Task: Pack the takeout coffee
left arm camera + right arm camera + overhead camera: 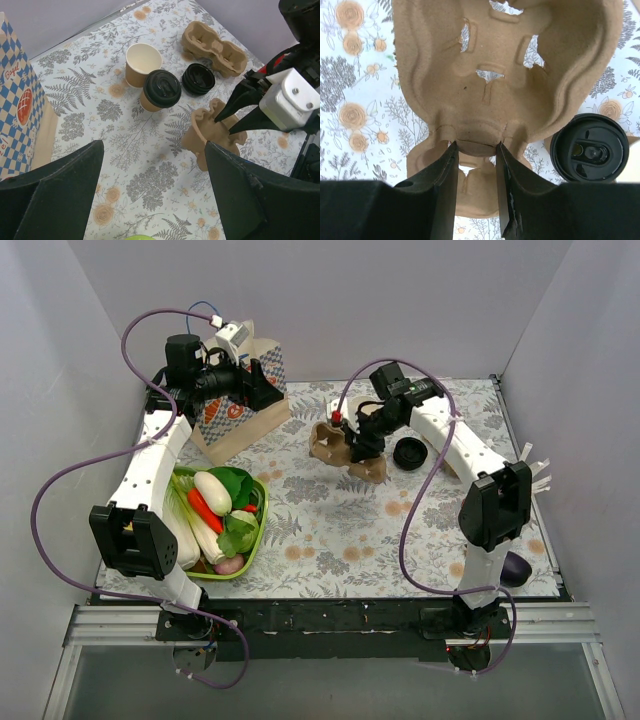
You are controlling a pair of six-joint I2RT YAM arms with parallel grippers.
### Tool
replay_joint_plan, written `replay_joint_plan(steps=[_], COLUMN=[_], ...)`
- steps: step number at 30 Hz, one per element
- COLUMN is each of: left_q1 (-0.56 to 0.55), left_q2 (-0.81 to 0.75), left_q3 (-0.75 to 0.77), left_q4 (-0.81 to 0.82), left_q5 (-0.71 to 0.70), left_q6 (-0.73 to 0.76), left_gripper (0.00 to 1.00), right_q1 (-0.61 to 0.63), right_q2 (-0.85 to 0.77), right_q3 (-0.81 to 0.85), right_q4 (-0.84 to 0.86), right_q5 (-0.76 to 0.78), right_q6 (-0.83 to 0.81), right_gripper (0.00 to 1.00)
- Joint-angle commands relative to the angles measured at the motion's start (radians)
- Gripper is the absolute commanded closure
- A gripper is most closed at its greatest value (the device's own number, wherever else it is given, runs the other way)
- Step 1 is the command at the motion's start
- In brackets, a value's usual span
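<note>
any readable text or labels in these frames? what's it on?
"Bagel": cursive, on the blue-checked paper bag, by its red round logo.
Letters lower on the bag: cut off, unreadable.
Black lid of the coffee cup: any marks too small to read.
Nearer cup carrier: no print.

Pale walls (400,300); floral tablecloth (330,530) — evenly lit

The takeout coffee (161,90) was a small tan kraft paper cup closed by a round black plastic lid with a raised rim. It stood upright, just beside the open paper cup (143,62), on that cup's side nearer the left wrist camera.
</note>
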Motion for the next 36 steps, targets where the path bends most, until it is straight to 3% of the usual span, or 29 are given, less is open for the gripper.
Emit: replay_joint_plan(steps=[1, 5, 11, 20, 36], left_q1=[-0.004, -0.002, -0.002, -0.001, -0.002], left_q2=[-0.082, -0.088, -0.068, -0.051, -0.045], left_q3=[0.025, 0.019, 0.028, 0.037, 0.049], left_q4=[-0.029, -0.043, -0.037, -0.029, -0.038], left_q5=[-0.045, -0.057, -0.042, -0.026, -0.039], left_q6=[0.055, 0.073, 0.067, 0.051, 0.061], left_gripper=[0.18, 0.18, 0.17, 0.17, 0.17], right_q1=[0.018, 0.023, 0.018, -0.019, -0.126], right_q2=[0.027, 0.042, 0.036, 0.058, 0.171], right_q3=[-0.024, -0.09, -0.174, -0.239, -0.118], right_q4=[-0.096, -0.062, -0.062, -0.034, -0.025], right_q5=[0.096, 0.249, 0.361, 0.432, 0.47], right_q6=[-0.149, -0.134, -0.201, -0.255, -0.336], right_gripper=[0.99, 0.99, 0.99, 0.99, 0.99])
